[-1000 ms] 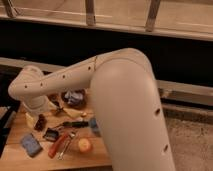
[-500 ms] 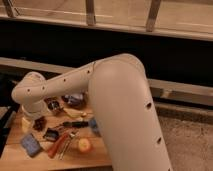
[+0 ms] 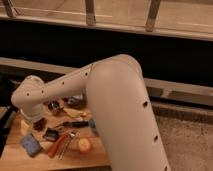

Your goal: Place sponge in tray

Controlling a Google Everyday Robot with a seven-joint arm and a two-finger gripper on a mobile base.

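The sponge (image 3: 31,145) is a blue-grey pad lying flat at the front left of the wooden table (image 3: 95,159). My gripper (image 3: 39,123) hangs below the white wrist (image 3: 29,102), low over the table's left part, just behind and to the right of the sponge. The wrist hides most of it. A dark shape (image 3: 5,125) at the table's left edge may be the tray; I cannot tell for sure.
An orange fruit (image 3: 85,145), a red-handled tool (image 3: 60,145), a small black item (image 3: 50,134), a dark packet (image 3: 75,101) and a yellow piece (image 3: 71,112) lie scattered on the table. My large white arm (image 3: 120,110) covers the table's right side. A dark wall with a railing stands behind.
The wrist has moved down and slightly toward the table's front left, closer to the sponge. The objects on the table have not moved.
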